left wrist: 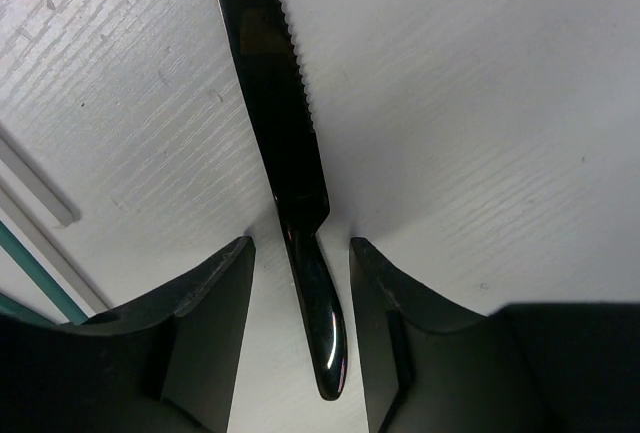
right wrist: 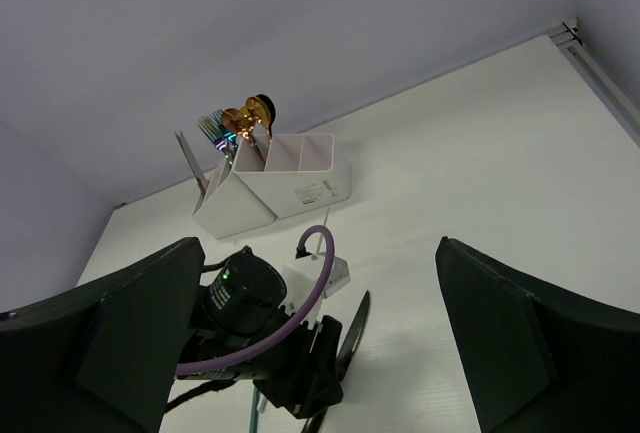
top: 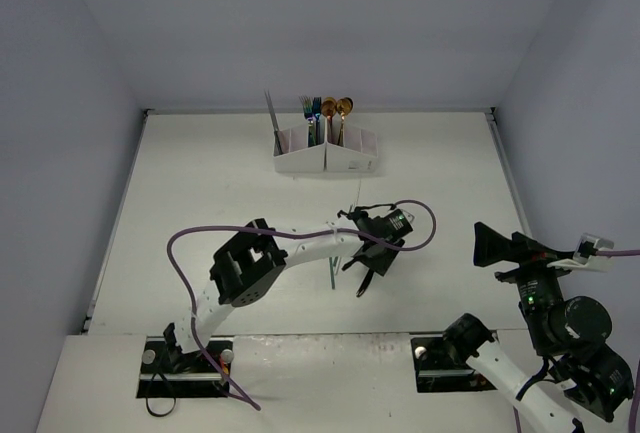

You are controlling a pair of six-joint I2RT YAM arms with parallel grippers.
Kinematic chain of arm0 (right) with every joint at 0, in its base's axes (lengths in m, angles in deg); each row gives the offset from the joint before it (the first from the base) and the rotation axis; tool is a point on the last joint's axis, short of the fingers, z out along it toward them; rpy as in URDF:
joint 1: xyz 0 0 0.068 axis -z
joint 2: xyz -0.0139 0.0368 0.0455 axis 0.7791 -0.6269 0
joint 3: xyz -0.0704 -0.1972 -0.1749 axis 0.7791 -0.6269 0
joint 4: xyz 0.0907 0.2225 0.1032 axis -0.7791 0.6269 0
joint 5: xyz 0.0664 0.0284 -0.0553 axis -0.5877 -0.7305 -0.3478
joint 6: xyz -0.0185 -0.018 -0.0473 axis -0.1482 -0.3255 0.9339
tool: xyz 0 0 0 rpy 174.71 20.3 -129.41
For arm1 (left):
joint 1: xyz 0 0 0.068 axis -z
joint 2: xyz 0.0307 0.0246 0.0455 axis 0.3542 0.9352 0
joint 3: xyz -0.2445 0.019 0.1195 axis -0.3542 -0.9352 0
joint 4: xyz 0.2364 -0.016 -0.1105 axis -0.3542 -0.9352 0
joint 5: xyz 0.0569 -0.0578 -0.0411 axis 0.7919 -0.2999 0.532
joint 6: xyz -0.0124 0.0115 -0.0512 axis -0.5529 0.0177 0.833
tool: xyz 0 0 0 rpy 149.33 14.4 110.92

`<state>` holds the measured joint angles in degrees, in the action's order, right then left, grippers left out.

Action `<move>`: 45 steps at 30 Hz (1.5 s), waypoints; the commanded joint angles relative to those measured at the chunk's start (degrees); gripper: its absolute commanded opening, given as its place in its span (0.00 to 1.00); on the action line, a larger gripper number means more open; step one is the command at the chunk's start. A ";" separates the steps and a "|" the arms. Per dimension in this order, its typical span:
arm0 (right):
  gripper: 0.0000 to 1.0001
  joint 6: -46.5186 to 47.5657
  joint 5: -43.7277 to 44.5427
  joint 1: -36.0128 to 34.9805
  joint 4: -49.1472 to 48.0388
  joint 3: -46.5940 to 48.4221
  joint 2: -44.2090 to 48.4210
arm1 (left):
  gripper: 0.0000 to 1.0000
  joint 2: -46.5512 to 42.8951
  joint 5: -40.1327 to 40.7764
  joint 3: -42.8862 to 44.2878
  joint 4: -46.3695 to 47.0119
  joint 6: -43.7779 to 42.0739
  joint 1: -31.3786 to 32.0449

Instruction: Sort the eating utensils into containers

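Left pincer (left wrist: 300, 245) sits low on the white worktop (left wrist: 480, 103), jaws part-open astride the handle of a black serrated knife (left wrist: 285, 123), with a gap on each side. The blade points ahead of the pincer. Right pincer (top: 487, 246) is wide open and empty. Far ahead, the white organiser box (top: 327, 158) holds forks (top: 311, 108) and spoons (top: 336, 107).

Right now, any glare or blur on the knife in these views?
Left wrist: knife sharp, thin glints on its handle; left tool dark, soft-edged. Right wrist: box crisp, even light; right tool dark, featureless. Top: flat light, faint shadows, knife partly hidden by the left tool, its handle end clear.
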<state>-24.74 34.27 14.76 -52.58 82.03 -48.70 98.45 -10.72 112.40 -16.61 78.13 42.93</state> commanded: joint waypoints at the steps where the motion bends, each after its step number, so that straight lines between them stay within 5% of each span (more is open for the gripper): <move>1: 1.00 -0.71 1.13 -0.14 -3.02 0.15 0.07 | 0.36 1.74 0.27 2.58 -1.96 2.08 -0.55; 11: 1.00 -0.02 2.16 -0.16 -2.49 0.92 0.61 | 0.00 3.50 1.09 1.81 -3.59 2.49 -0.63; 26: 1.00 -0.34 3.06 -0.16 -2.40 1.47 -0.11 | 0.00 -14.52 14.81 2.06 -3.13 -1.68 -1.35; 33: 1.00 -0.72 2.98 -0.23 -2.40 1.64 -1.18 | 0.00 -23.35 18.28 -1.01 1.36 -4.62 -9.24; 41: 1.00 0.06 1.38 -0.23 -2.40 3.53 -4.41 | 0.00 -27.59 12.15 -1.63 9.31 -11.35 -19.19; 45: 1.00 1.04 1.22 -0.23 -2.40 4.51 -4.94 | 0.05 -25.87 0.23 -1.08 8.59 -12.57 -18.58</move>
<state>-24.77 35.52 14.76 -51.53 84.26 -50.92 72.73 1.35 108.60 -10.73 69.32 21.86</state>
